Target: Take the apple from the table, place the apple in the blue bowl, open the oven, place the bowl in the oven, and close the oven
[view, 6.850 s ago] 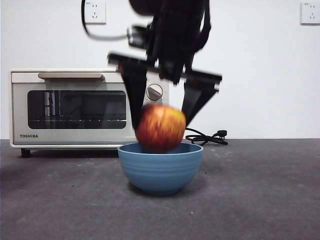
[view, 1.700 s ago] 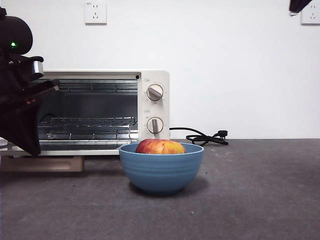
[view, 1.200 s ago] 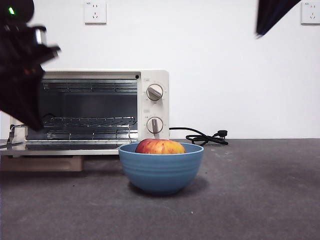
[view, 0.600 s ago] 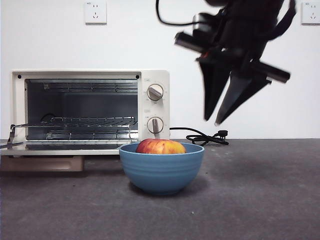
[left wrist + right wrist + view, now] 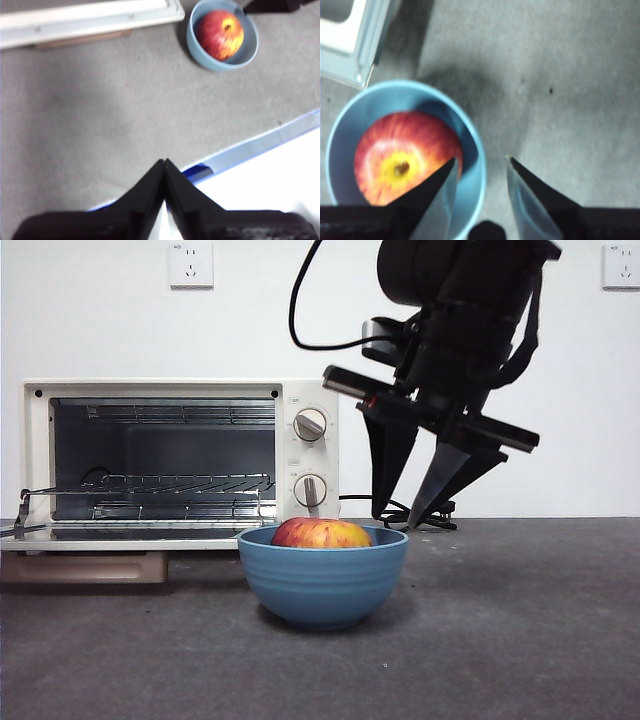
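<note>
While the apple (image 5: 321,533) lies inside the blue bowl (image 5: 322,580), stem side up and showing red skin with yellow streaks, the right gripper (image 5: 393,519) hangs just above the bowl's rim on the side away from the oven (image 5: 180,460). Its two black jaws are spread moderately apart, holding nothing; in the right wrist view one jaw sits over the bowl's inside, next to the apple, and the other over bare table (image 5: 560,75) just outside the rim, so the rim lies between them. The bowl stands on the table just in front of the oven's knob panel, close to it but apart from it. The oven's door (image 5: 70,537) is dropped open and lies flat, level with the bowl's rim and reaching away from the bowl; the wire rack (image 5: 170,483) shows inside the cavity. Behind the bowl a black cord (image 5: 400,512) lies coiled on the table. The left gripper (image 5: 164,165) is well away from the bowl, over the table's edge, jaws pressed together and empty
</note>
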### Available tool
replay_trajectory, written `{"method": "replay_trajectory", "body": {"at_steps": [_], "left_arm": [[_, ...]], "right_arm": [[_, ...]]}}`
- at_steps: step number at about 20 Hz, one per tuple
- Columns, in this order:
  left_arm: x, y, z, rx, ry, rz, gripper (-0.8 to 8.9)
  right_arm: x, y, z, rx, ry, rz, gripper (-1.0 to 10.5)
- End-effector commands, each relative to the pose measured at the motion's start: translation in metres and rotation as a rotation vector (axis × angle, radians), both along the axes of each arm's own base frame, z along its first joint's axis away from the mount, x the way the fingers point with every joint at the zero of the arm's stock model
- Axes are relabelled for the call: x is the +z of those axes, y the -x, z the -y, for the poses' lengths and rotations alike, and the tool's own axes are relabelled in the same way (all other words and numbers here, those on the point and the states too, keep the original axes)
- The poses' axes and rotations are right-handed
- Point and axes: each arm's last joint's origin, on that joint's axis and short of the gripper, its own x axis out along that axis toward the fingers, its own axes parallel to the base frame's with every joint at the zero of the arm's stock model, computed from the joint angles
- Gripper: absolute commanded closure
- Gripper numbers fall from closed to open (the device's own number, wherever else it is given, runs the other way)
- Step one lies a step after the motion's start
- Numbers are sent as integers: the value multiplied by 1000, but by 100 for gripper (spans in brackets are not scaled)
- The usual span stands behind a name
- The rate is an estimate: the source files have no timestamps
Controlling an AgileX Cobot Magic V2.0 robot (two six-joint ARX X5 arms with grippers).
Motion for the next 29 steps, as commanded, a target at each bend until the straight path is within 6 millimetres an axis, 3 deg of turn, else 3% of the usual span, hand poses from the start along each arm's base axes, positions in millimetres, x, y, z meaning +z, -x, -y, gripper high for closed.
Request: {"method": "replay_trajectory", "body": {"at_steps": [1,7,9,15,18,22,25,29], "left_arm": [[-1,2,0,4,1,-7,818],[-1,2,0,4,1,-7,818],[-1,2,0,4,0,-9,818],[-1,2,0,3,-1,-12,818],[-2,3,-1,3,-5,-25,818],[-3,4,-1,3,-8,-37,818],[-3,4,-1,2,-6,-38,818],[-3,4,-1,2,-7,-37,818]], "right_arm": [[-11,-3,-2,-10,13,-12,778],[-28,-8,-6,-19,51,-32,798],[-28,-9,-6,-34,40,-30,920],[-25,-9,-10,-25,19,-12,955],[-4,-10,-24,-11,-6,20,955],[51,-14,-60,32,-75,151,956],[76,-36,-85,36,-105,187,956],[87,-75,-119,26,-100,196,956]]}}
